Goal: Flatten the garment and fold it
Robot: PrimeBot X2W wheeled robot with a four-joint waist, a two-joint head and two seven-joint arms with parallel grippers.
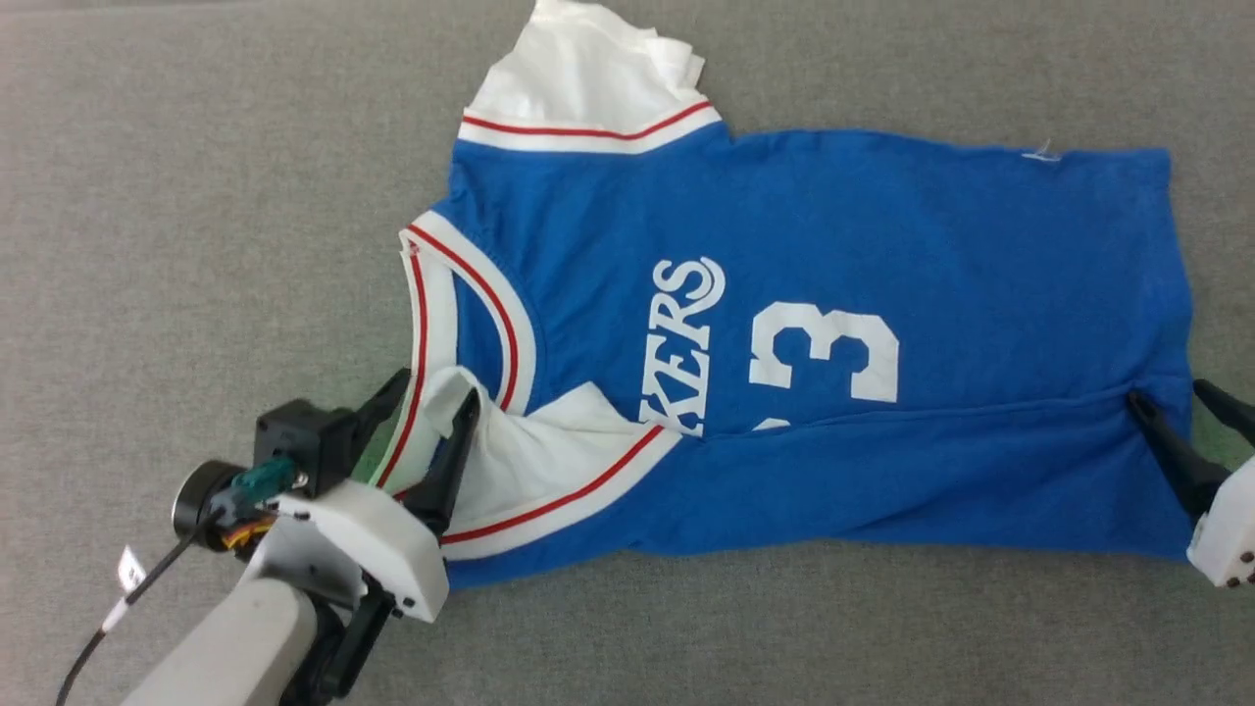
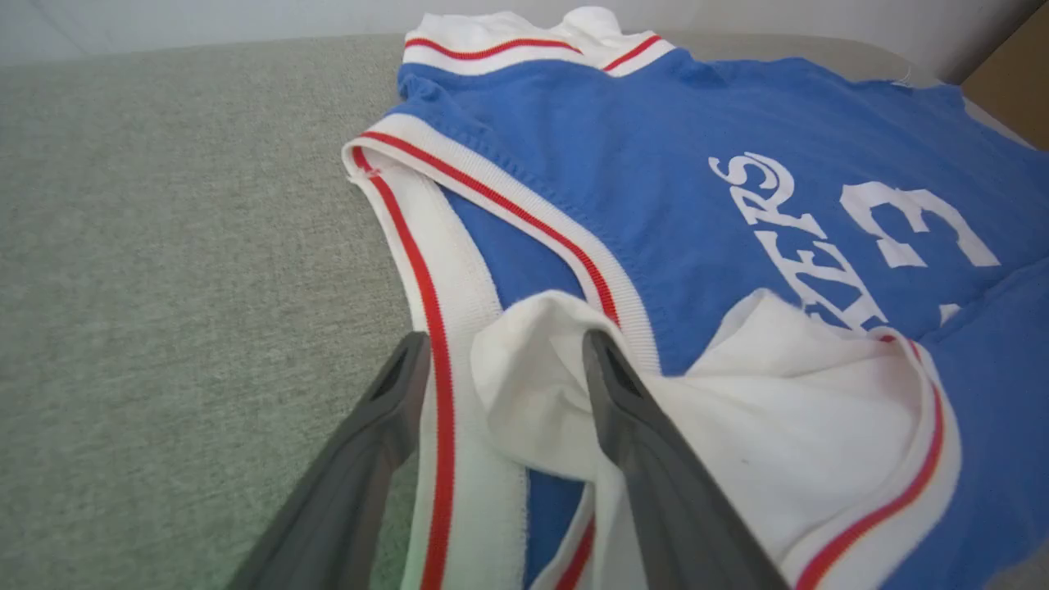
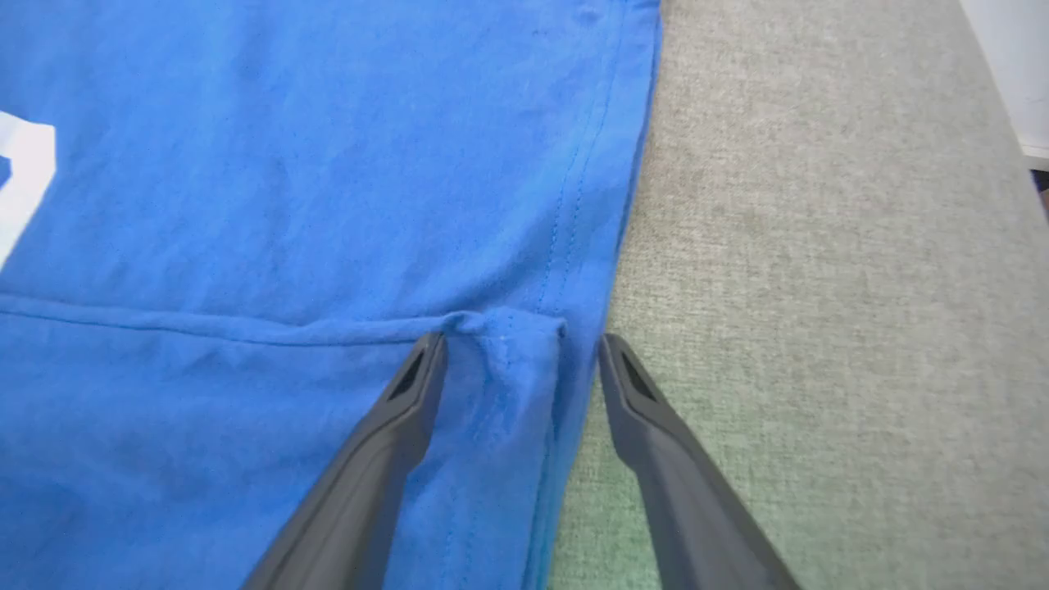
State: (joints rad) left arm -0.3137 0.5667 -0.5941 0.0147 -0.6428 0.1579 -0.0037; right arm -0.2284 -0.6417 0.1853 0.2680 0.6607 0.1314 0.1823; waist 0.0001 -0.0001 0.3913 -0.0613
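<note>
The garment (image 1: pixel 833 226) lies on the grey cloth surface with its collar to the left and its hem to the right. It is royal blue, with white lettering and a white 3. Its near long edge is folded over onto the front, white sleeve (image 1: pixel 549 451) included. The far white sleeve (image 1: pixel 588 78) sticks out at the top. My left gripper (image 1: pixel 436 387) is open, its fingers astride the striped collar band (image 2: pixel 442 270) and a white sleeve corner (image 2: pixel 533 369). At the hem, my right gripper (image 1: pixel 1169 392) is open around the folded blue corner (image 3: pixel 508 360), not pinching it.
The grey fabric surface (image 1: pixel 196 196) extends on all sides of the garment (image 3: pixel 287 164). A pale wall (image 2: pixel 205 20) rises behind the surface, with a brown object (image 2: pixel 1016 90) at the far right. A cable (image 1: pixel 127 593) hangs from my left wrist.
</note>
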